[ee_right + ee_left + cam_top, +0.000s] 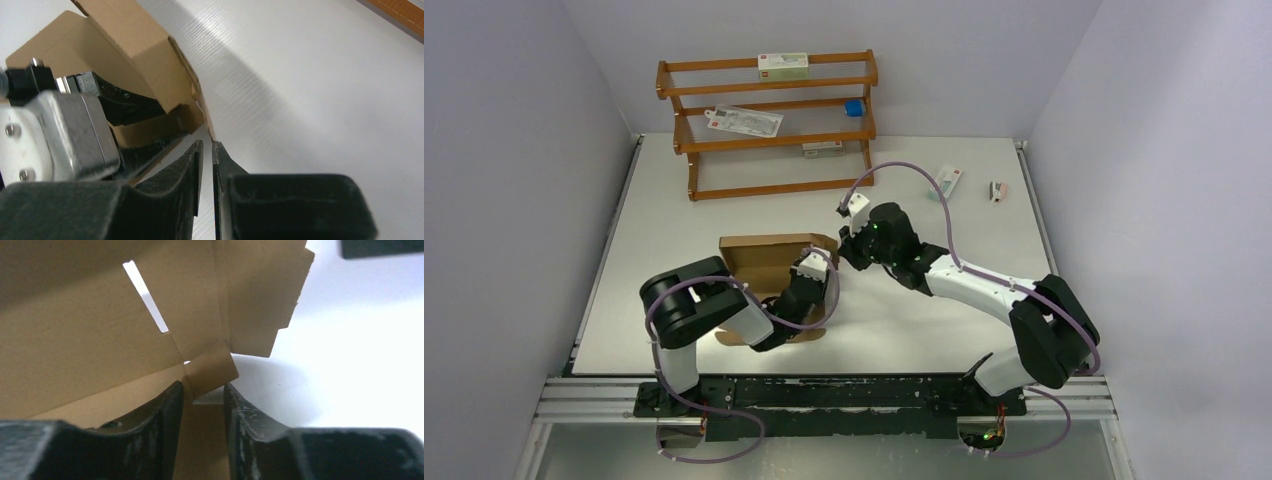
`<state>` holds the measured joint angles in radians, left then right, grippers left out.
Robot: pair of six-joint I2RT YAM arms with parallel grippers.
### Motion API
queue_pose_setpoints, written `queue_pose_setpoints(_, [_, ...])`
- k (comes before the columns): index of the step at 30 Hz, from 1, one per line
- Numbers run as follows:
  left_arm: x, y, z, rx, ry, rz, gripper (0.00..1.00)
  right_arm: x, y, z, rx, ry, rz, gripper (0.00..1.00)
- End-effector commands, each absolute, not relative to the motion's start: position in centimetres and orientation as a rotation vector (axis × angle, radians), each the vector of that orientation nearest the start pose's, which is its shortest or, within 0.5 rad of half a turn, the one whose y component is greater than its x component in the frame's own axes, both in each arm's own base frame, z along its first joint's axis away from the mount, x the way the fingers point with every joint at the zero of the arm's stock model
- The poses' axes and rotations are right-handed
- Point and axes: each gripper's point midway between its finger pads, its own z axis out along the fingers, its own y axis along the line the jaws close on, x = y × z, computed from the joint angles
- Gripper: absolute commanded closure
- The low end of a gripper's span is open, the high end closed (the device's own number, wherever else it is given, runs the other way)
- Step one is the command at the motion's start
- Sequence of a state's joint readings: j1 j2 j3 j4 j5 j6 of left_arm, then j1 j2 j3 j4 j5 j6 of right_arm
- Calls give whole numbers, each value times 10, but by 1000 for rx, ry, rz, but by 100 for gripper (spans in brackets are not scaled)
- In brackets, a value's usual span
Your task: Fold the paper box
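- Two black-and-white arms reach in from the near edge of the white table [904,335], and both meet at the paper box [764,255].
- We see the paper box lying on the table a bit left of the middle. It is plain brown and partly folded, with some flaps standing up. The left arm hides its near part.
- We find the left gripper [204,387] at the right side of the box. Its jaws stand a little apart, and a small cardboard tab [212,371] sits right at their tips. We cannot tell if they press on it.
- Just past it, the right gripper [207,145] is at the box's far right corner. Its jaws are almost pressed together and sit right at a thin edge of the box wall.
- Farther back on the right, a small white carton [948,181] and a tiny thing [997,190] we cannot make out lie on the table, well apart from the box.
- At the far edge we see a wooden rack [764,188]. It holds a white carton on top [784,66], then a flat white pack [744,121] and a blue thing [854,108] one shelf down.
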<state>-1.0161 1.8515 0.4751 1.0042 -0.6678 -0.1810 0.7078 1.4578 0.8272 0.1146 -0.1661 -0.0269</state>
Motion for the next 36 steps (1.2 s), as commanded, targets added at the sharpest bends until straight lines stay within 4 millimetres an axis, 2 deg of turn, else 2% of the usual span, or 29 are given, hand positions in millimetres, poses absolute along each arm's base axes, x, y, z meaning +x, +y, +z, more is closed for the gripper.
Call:
queue_pose_setpoints(1, [293,-276,37,206,1811,-314,63,299,293,132,-845,1908,593,83])
queue_pose_setpoints(4, [292,-273,37,189,1810,-343,71,298,294,134,-851,1878,603,83])
queue_pose_setpoints(7, [290,-271,36,183,1815,-367,75,297,296,138,-857,1836,616,79])
queue_pose_setpoints(12, [288,-268,36,189,1815,-380,74,301,296,138,-865,1780,593,66])
queue_pose_setpoints(17, [285,-267,37,203,1811,-398,73,297,309,140,-917,1699,658,50])
queue_pose_setpoints(21, [283,-266,41,218,1800,-405,71,306,312,137,-904,1676,641,46])
queue_pose_setpoints(24, [281,-263,43,221,1796,-409,69,314,314,133,-882,1685,625,49])
queue_pose_setpoints(28, [278,-261,47,227,1789,-418,64,315,315,121,-879,1706,625,59])
queue_pose_setpoints(32, [275,-264,51,254,1770,-434,49,308,317,115,-875,1729,648,76])
queue_pose_setpoints(36, [273,-274,56,313,1740,-395,39,304,315,114,-847,1755,646,87])
